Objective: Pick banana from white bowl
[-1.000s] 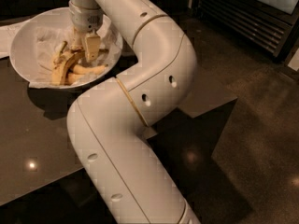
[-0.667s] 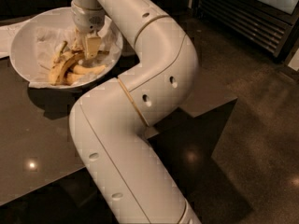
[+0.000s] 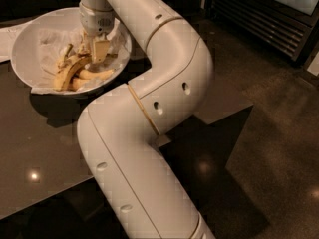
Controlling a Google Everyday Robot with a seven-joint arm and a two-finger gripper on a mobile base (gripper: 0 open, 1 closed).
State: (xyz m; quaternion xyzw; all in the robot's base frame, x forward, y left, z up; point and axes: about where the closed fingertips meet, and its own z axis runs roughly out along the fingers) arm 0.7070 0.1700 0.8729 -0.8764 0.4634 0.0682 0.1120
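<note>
At top left of the dark desk (image 3: 35, 148): white bowl (image 3: 20, 49), lined with crumpled paper (image 3: 50, 36). Inside, toward the middle: banana (image 3: 67, 73), long, curved, blotched brown, lying among shorter pale bananas (image 3: 97, 74). Claw (image 3: 93, 50) down in the bowl, pointing downward, right at the banana's upper end, seemingly touching the fruit. Apart or clamped: cannot tell. Behind the claw, thick white arm (image 3: 164, 83), bending twice, filling the middle of the view and hiding part of the bowl's right rim. To the right, dark glossy floor (image 3: 279, 133); at top right, a black slatted cabinet (image 3: 259, 19).
</note>
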